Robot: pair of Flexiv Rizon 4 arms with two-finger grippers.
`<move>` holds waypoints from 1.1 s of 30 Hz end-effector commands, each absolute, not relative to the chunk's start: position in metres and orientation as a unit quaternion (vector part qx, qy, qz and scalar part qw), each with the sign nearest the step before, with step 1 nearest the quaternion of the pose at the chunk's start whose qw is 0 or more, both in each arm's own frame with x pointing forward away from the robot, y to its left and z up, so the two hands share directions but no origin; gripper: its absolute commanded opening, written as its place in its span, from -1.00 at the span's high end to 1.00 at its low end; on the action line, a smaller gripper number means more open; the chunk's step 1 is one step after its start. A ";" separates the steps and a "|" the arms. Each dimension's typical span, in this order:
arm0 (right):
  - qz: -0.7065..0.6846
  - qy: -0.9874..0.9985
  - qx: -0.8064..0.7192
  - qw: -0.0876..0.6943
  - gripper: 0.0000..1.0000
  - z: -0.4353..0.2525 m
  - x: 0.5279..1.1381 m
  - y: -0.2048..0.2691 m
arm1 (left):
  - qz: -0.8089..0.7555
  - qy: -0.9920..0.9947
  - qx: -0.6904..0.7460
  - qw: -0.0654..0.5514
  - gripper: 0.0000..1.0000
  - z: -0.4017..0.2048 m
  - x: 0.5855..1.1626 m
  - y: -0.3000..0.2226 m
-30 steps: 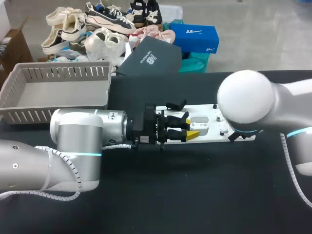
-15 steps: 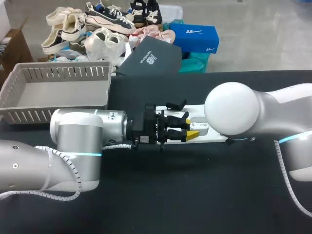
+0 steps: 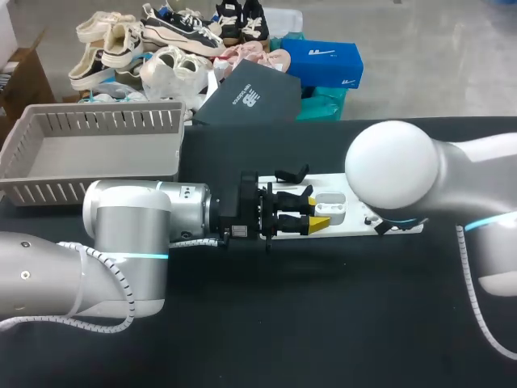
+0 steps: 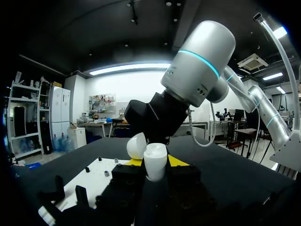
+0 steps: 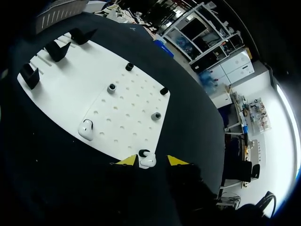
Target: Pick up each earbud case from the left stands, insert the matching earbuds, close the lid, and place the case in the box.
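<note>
The table (image 3: 323, 339) has a black, dull top that looks like soft cloth, and the white board (image 5: 84, 89) on it looks like smooth, hard plastic. The earbud case (image 4: 155, 162) and the earbuds (image 5: 86, 128) are white, shiny plastic. The left arm (image 3: 121, 242) and right arm (image 3: 396, 166) have smooth silver shells with a soft shine, and the grey basket (image 3: 89, 121) looks like dull plastic
</note>
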State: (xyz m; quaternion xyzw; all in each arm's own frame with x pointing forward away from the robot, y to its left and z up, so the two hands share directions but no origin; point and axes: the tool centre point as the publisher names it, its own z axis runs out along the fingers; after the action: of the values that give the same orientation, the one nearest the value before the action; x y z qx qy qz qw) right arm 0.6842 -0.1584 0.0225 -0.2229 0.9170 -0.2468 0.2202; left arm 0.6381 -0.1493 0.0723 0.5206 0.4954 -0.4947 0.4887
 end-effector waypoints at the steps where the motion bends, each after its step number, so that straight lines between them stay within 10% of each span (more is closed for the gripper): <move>1: -0.247 0.918 -0.221 0.217 0.33 0.022 0.684 -0.158 | -0.493 0.496 0.519 0.491 1.00 0.072 0.636 -0.149; 26: -0.248 0.921 -0.222 0.204 0.58 0.015 0.687 -0.157 | -0.493 0.496 0.519 0.491 1.00 0.072 0.636 -0.149; 33: -0.249 0.920 -0.223 0.203 1.00 0.013 0.688 -0.158 | -0.493 0.496 0.519 0.491 1.00 0.072 0.636 -0.149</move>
State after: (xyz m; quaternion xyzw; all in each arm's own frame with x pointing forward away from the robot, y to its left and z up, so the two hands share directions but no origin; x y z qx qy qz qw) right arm 0.6867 -0.1580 0.0156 -0.2236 0.9204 -0.2479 0.2033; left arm 0.6381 -0.1493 0.0723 0.5206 0.4954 -0.4947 0.4887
